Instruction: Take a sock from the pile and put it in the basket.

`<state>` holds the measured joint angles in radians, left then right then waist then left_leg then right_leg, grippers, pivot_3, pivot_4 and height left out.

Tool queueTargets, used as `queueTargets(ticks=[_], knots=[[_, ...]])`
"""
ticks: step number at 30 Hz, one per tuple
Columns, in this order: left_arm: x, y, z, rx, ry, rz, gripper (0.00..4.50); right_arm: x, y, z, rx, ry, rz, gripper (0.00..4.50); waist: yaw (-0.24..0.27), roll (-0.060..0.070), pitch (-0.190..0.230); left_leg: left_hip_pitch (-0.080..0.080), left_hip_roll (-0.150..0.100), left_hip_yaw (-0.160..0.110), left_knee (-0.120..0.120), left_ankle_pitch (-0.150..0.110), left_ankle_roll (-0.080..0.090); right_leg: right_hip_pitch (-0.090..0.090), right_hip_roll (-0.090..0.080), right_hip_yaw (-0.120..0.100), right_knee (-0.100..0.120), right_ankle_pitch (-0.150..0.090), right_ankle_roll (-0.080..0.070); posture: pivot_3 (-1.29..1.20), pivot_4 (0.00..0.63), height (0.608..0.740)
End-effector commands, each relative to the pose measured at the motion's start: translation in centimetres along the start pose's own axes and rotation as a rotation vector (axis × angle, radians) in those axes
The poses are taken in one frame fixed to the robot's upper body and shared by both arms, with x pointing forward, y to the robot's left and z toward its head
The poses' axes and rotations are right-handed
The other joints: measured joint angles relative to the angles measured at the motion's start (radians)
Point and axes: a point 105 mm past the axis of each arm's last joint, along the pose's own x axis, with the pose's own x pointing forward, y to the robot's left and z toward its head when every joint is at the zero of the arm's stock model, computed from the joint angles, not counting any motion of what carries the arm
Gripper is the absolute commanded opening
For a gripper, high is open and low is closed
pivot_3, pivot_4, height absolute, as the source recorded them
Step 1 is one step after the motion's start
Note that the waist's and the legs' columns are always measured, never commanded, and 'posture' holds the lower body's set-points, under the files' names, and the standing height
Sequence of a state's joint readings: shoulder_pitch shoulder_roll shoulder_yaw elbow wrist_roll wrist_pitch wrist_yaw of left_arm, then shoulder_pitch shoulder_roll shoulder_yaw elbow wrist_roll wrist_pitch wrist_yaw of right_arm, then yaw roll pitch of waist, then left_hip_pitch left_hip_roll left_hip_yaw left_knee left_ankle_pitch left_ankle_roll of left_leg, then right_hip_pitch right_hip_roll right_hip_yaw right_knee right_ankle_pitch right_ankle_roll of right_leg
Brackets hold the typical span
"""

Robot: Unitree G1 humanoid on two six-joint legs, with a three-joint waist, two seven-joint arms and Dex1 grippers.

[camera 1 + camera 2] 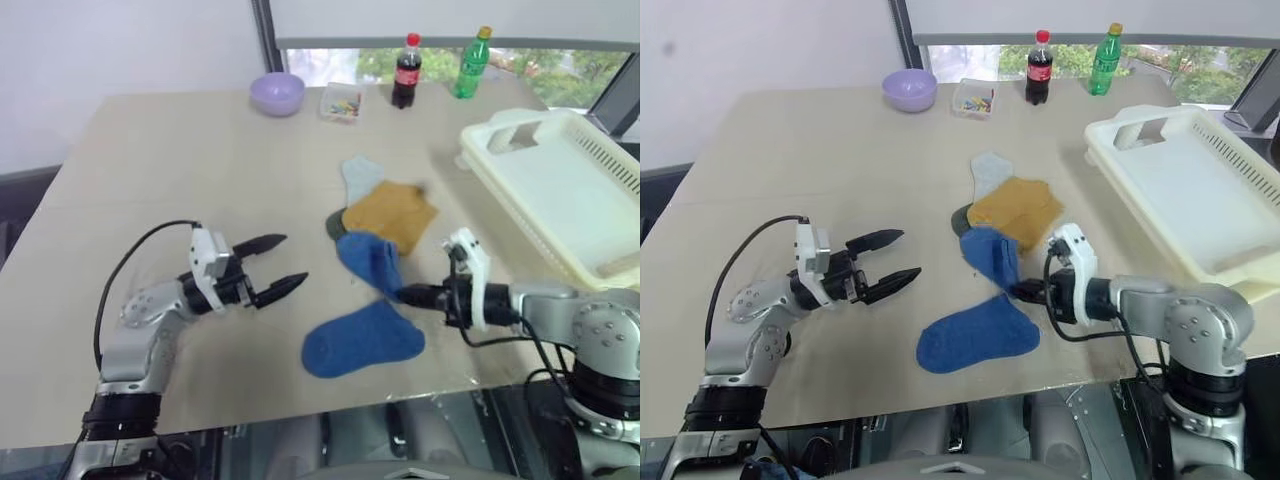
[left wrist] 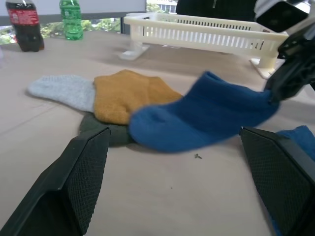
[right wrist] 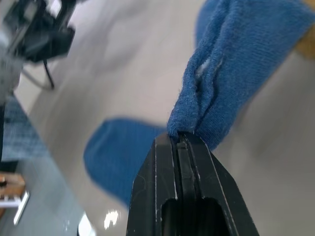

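Beige table point(image 1: 150, 180) beside a window point(image 1: 560, 70) carries the basket point(image 1: 560, 190).

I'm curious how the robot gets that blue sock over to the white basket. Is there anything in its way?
Nothing visible blocks it. The right pincer is shut on one end of the blue sock, and bare table lies between it and the basket. The basket's raised wall faces the sock, so the sock probably has to go over it.

Two royal blue socks point(image 1: 362, 340), one mustard yellow sock point(image 1: 392, 213), one pale blue sock point(image 1: 360, 176), one dark green sock point(image 1: 334, 224), one cream basket point(image 1: 560, 190), two bottles point(image 1: 406, 72), one lilac bowl point(image 1: 277, 94), one small clear box point(image 1: 341, 102)
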<state>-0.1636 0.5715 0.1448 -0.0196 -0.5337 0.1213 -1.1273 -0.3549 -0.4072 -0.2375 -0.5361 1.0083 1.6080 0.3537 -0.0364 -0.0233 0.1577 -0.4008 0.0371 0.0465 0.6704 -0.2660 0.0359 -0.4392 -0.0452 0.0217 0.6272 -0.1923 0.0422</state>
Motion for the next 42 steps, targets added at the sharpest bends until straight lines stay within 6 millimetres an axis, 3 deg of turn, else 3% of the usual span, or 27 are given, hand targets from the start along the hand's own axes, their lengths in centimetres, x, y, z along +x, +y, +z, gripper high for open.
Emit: queueTargets(ticks=[1,4,6,13,20,25,29,32,40,42], knots=[[0.6,0.1,0.4,0.018,-0.015,-0.018,4.5,-1.3,-1.3,0.7,0.002,-0.033,-0.083,0.04,0.0,0.0,0.0,0.0,0.0,0.0,0.0,0.0,0.0,0.0,0.0,0.0,0.0,-0.001,0.001,0.0,0.15,0.74],[2.0,0.4,-0.9,-0.025,0.035,0.01,4.5,-2.7,-5.9,2.2,0.073,-0.15,-0.33,0.04,0.0,0.0,0.0,0.001,0.0,0.001,0.0,0.0,0.0,0.0,0.001,0.0,0.0,-0.001,0.002,0.0,0.15,0.74],[3.0,0.5,-2.4,-0.058,0.113,0.047,4.5,-3.3,-7.1,2.2,0.09,-0.169,-0.391,0.04,0.006,0.0,0.0,0.001,-0.001,0.001,0.0,0.0,0.0,0.0,0.001,0.0,0.0,-0.001,0.003,0.0,0.15,0.74],[4.9,0.8,-7.0,-0.124,0.39,0.137,4.5,-2.9,-7.3,1.0,0.083,-0.16,-0.423,0.04,0.007,0.0,-0.001,0.0,0.0,-0.001,-0.001,0.0,0.0,0.0,0.002,0.0,0.0,0.001,0.002,0.0,0.15,0.74],[8.1,-0.6,-5.5,-0.186,0.329,0.076,4.5,-2.0,-6.8,0.6,0.093,-0.179,-0.418,0.04,0.015,0.001,-0.001,0.003,0.0,-0.001,0.002,0.0,0.0,0.003,0.002,0.001,0.001,-0.002,0.004,0.0,0.15,0.74],[8.4,-1.5,-6.0,-0.139,0.379,0.032,4.5,-1.6,-6.7,0.1,0.098,-0.181,-0.426,0.04,0.023,0.001,-0.001,0.002,0.0,0.0,0.002,0.0,0.0,0.003,0.002,0.001,0.0,0.001,0.002,0.0,0.15,0.74],[8.1,-0.6,-6.8,-0.03,0.443,0.067,4.5,-1.5,-6.6,0.1,0.099,-0.189,-0.427,0.04,0.025,0.001,-0.001,0.002,-0.001,0.0,0.001,0.0,0.0,0.003,0.002,0.001,-0.001,0.001,0.002,0.0,0.15,0.74],[8.0,0.1,-7.1,0.073,0.486,0.079,3.7,-1.5,-6.6,0.1,0.1,-0.195,-0.43,0.0,0.026,0.001,-0.001,0.002,-0.001,0.0,0.001,0.0,0.0,0.003,0.002,0.001,-0.001,-0.001,0.001,0.0,0.15,0.74],[8.3,-0.4,-7.4,0.099,0.487,0.059,0.02,-1.4,-6.6,0.2,0.1,-0.206,-0.432,0.0,0.023,0.001,-0.002,0.005,0.0,-0.001,0.002,0.0,0.0,0.005,0.002,0.001,0.0,-0.002,0.003,0.0,0.15,0.74],[8.1,-0.3,-7.4,0.1,0.488,0.063,0.02,-1.3,-6.4,0.3,0.095,-0.211,-0.426,0.0,0.023,0.001,-0.002,0.005,0.0,-0.001,0.002,0.0,0.0,0.005,0.002,0.001,0.0,-0.002,0.003,0.0,0.15,0.74]])
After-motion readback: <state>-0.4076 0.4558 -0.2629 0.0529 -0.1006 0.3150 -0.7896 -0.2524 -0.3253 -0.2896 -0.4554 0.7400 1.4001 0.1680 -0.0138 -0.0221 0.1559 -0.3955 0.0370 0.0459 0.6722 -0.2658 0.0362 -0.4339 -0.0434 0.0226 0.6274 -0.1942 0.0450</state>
